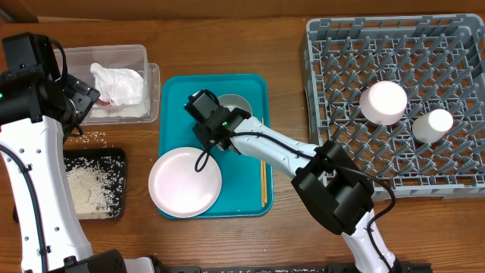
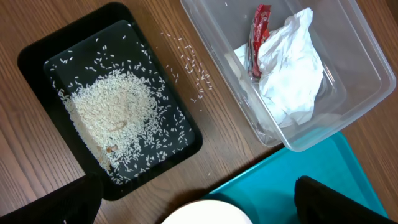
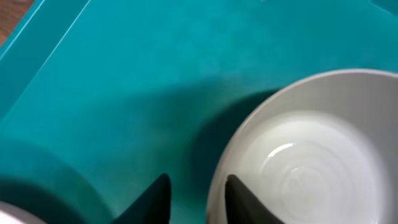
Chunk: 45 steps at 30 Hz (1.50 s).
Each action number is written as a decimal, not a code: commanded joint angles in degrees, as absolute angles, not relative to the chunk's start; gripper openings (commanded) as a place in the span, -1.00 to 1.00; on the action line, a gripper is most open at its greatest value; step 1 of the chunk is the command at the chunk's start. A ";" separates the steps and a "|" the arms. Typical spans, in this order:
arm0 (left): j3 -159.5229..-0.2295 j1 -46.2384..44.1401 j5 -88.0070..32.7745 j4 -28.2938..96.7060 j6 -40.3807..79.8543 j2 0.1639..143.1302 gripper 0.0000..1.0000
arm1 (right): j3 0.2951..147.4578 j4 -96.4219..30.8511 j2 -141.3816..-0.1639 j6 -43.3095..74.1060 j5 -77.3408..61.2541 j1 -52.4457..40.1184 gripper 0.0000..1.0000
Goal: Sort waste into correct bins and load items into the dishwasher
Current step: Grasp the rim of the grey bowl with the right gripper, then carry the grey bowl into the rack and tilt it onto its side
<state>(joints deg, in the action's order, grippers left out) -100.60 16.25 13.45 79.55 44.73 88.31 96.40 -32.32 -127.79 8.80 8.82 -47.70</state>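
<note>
step: loading the white bowl (image 3: 311,162) off the flat teal tray (image 3: 124,74) | right gripper (image 3: 196,182): partly open astride the bowl's rim, nothing clamped | left gripper (image 2: 202,200): wide open, empty | next: probably pinch rim, lift, carry to grey plastic peg rack (image 1: 333,45)

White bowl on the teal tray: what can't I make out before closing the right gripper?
Right wrist: frame edges cut off the white bowl's right and lower sides; whether the right gripper touches the rim is unclear.
Overhead: the right arm covers the bowl's left rim.
Overhead: chopsticks too thin to count.
Left wrist: bowl out of frame.
</note>
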 commanded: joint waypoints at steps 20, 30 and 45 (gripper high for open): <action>-100.95 16.47 13.45 79.48 45.43 88.79 1.00 | 104.68 -39.42 -123.37 12.99 10.44 -47.72 -0.92; -100.95 16.47 13.45 79.48 45.43 88.79 0.99 | 115.46 -57.41 -112.73 23.07 10.48 -40.03 -0.92; -100.95 16.47 13.45 79.48 45.43 88.79 0.99 | 115.42 -78.39 -98.63 34.74 -12.97 -3.27 -0.92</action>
<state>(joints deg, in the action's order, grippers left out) -100.60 16.25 13.45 79.55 44.88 88.31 114.48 -76.18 -99.57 32.91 -2.55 -8.95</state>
